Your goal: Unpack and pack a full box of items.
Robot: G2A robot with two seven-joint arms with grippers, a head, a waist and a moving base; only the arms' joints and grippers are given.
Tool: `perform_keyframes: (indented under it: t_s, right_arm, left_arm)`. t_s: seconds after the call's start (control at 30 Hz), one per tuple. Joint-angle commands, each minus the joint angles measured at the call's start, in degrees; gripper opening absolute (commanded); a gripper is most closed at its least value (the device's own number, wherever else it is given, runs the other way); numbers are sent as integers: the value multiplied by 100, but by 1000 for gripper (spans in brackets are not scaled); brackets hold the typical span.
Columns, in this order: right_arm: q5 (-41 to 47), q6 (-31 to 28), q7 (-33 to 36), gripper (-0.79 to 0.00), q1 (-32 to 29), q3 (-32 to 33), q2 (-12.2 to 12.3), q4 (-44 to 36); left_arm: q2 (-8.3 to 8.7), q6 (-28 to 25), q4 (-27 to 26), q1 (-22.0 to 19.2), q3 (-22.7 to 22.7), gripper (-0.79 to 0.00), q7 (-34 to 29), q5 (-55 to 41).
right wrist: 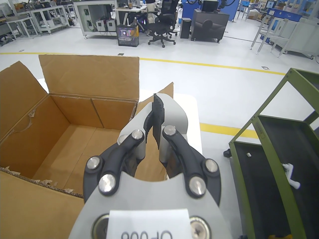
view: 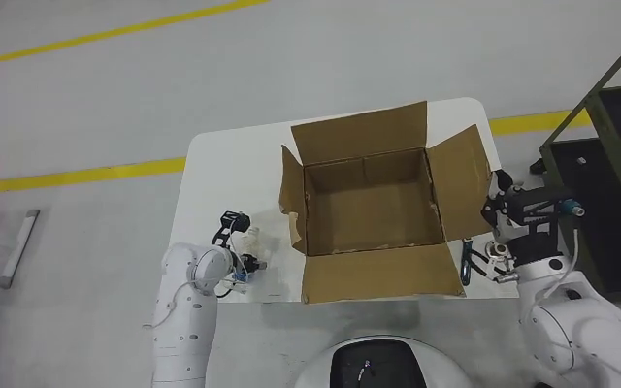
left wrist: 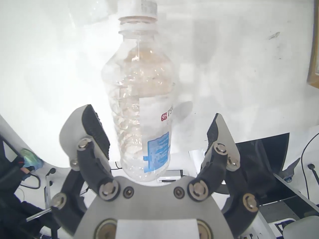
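A clear plastic bottle (left wrist: pixel 142 95) with a white cap lies on the white table (view: pixel 233 165), left of the cardboard box. My left gripper (left wrist: pixel 152 115) is open around its lower half, one finger (left wrist: pixel 93 125) close to it and the other standing well apart. From above, the bottle (view: pixel 249 241) and the left gripper (view: pixel 241 242) sit near the table's front left. The cardboard box (view: pixel 369 175) stands open in the middle with all flaps out and its floor bare. My right gripper (right wrist: pixel 155 115) is shut on nothing, held over the box's right flap (view: pixel 502 184).
A green metal cart (right wrist: pixel 274 150) with dark trays stands just right of the table (view: pixel 582 165). The box's front flap (view: pixel 378 274) hangs toward the table's near edge. Bare tabletop lies left of the box and behind the bottle.
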Motion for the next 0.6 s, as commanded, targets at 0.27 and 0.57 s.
perform_keyframes:
  t_s: [0.27, 0.57]
  right_arm:
    - [-27, -17, 32, -785, -50, 42, -40, -47]
    - [474, 70, 139, -785, -10, 318, -87, -305]
  left_arm:
    - [52, 146, 211, 6, 137, -785, 79, 66]
    - [125, 259, -209, 108, -37, -785, 49, -179]
